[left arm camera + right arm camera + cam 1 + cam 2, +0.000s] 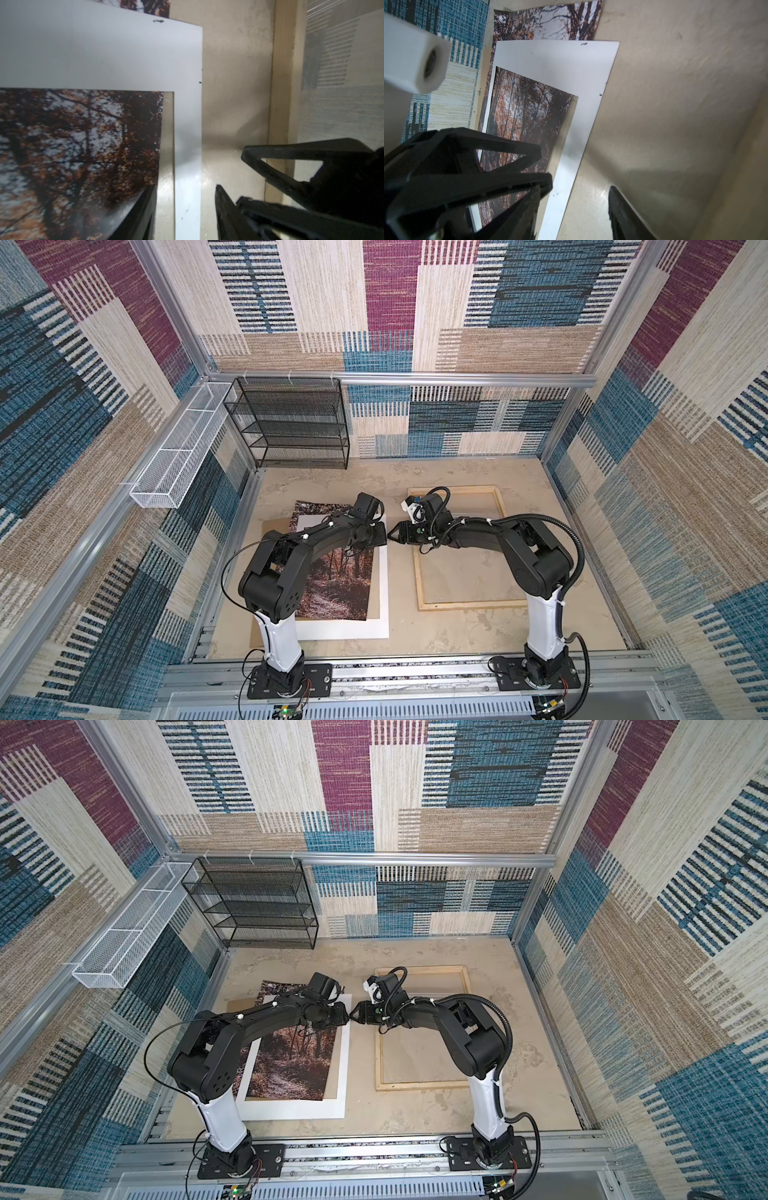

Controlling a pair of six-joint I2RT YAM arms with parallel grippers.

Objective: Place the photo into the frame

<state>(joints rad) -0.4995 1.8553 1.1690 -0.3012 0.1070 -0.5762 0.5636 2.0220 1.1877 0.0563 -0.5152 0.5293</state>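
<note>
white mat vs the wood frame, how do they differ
The mat is white card with wide flat borders; the frame is thin pale wood strips. The photo shows in the mat's window; only table shows through the frame. Both are large open rectangles, side by side.

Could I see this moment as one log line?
photo: partly under white mat; frame: empty; left gripper: open, at mat edge; right gripper: open, beside it

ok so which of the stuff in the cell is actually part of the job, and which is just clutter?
Job:
- photo
- frame, lying apart beside it
- white mat, lying over the photo

Not the job:
- brown backing board, under the photo and mat
- black mesh shelf
- white wire basket
</note>
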